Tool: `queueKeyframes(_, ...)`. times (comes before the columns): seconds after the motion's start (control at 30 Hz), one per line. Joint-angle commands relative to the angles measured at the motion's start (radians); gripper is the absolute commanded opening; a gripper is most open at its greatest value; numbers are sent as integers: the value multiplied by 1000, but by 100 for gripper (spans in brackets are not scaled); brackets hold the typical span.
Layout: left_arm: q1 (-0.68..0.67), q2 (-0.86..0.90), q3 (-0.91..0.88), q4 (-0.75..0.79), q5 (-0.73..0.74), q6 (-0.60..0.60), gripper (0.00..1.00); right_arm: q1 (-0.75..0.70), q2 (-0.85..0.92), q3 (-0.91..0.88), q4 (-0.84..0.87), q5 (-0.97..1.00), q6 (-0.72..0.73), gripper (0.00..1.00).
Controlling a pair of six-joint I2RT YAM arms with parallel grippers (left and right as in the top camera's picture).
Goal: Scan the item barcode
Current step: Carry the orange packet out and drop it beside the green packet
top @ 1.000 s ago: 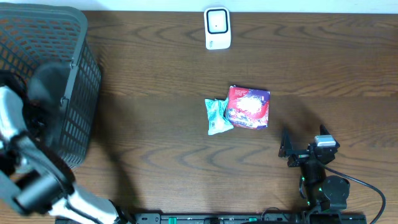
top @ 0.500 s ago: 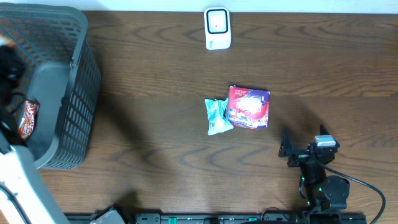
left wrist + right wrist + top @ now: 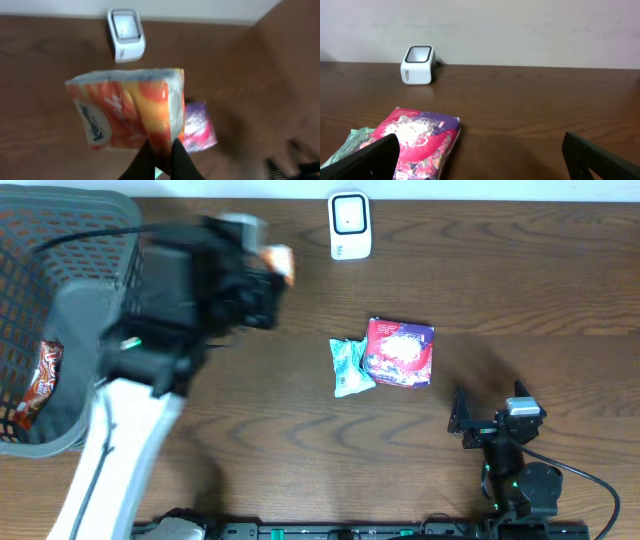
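- Nearest to me, the right arm (image 3: 510,470) sits folded low at the near edge of the table (image 3: 480,280), on its right side, with its wrist pointing toward the far wall.
- The right gripper (image 3: 480,150) is spread wide with nothing between its fingers. In its own camera the two dark fingers (image 3: 365,160) frame the lower corners and the red-and-purple packet and bare wood show beyond them.
- Just beyond it, mid-table, a red-and-purple packet (image 3: 400,352) lies flat with a green packet (image 3: 348,367) touching its left edge.
- The left arm (image 3: 120,450) rises from the near left corner and reaches diagonally up over the table. It looks large and blurred in the overhead view, and its dark wrist is above the wood, right of the basket (image 3: 110,240).
- The left gripper (image 3: 160,150) is clamped tight on the tissue pack (image 3: 130,110), an orange-and-white soft pack. The fingers pinch its lower edge near one corner, and the pack stands up above them, clear of the table.
- From overhead, the tissue pack shows as an orange-and-white blur at the tip of the left arm, near the scanner (image 3: 349,225) and to its left, but apart from it.
- I cannot make out a barcode on the face the wrist camera sees.
- The basket fills the far left corner, and a red wrapper (image 3: 40,380) lies inside it.
- The white scanner stands upright at the far edge against the wall.
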Motion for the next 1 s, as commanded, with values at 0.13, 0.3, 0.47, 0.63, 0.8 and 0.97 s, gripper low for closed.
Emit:
queueKeyframes(0.13,-190,279,8,36,-254,55,7,9,0,-4,-1,4,14,99)
queueKeyframes(0.3,-223,435,8,91,-253,10,7,9,0,-4,-1,4,14,99)
queueKeyframes(0.47,-227,527,8,86,-254,10,12,9,0,-4,-1,4,14,99)
queueKeyframes(0.63,-227,516,9,84,-254,10,59,9,0,-4,-1,4,14,99)
queueKeyframes(0.8,-222,442,10,91,-266,11,69,9,0,-4,-1,4,14,99)
queueKeyframes(0.97,-176,303,21,108,-388,10,69,9,0,-4,0,4,14,99)
